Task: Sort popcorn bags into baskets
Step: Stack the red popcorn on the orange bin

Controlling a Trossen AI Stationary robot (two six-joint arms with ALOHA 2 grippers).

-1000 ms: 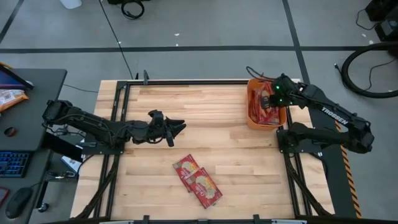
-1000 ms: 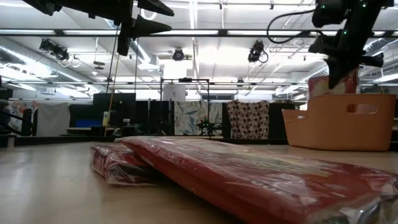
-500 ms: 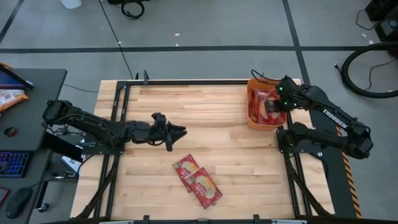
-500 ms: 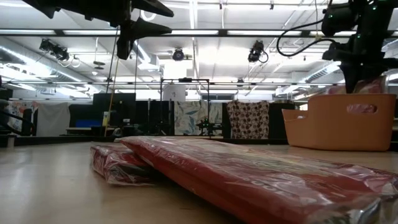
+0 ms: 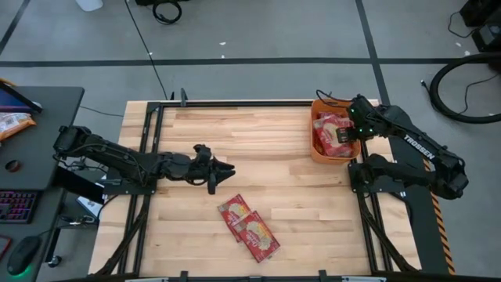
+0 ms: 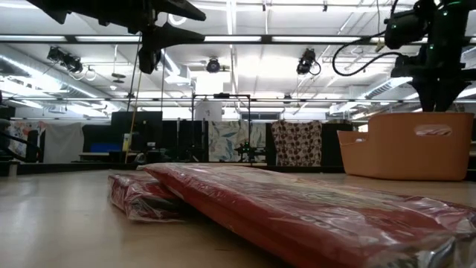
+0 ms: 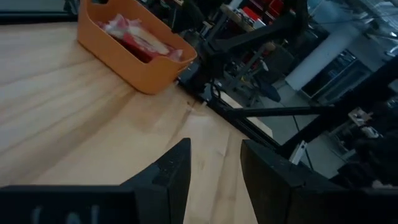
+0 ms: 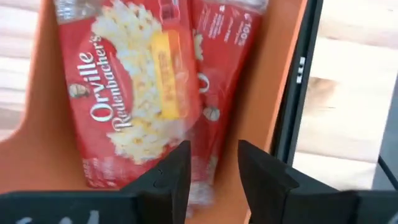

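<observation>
A small overlapping pile of red popcorn bags point(image 5: 249, 229) lies flat on the wooden table near its near edge; it fills the foreground in the low view point(image 6: 297, 208). The orange basket point(image 5: 317, 149) stands at the far right corner with several bags point(image 5: 333, 129) lying inside. My right gripper point(image 5: 347, 135) hovers open over the basket, and its wrist view looks down on the bags point(image 8: 134, 87) between empty fingers point(image 8: 214, 165). My left gripper point(image 5: 228, 168) hangs open above mid-table, up and to the left of the pile, holding nothing point(image 7: 214, 165).
Bare wood spreads between the pile and the basket point(image 7: 134, 62). A black metal frame edges the table point(image 5: 235, 103). The right arm's base point(image 5: 376, 172) stands just near of the basket. A desk with a keyboard point(image 5: 16, 205) sits beyond the left edge.
The red bag that hung upright under my right gripper above the basket has gone down into it and now lies among the others. My right gripper stays over the basket, shifted slightly toward the near edge. My left gripper has drifted a little toward the near edge.
</observation>
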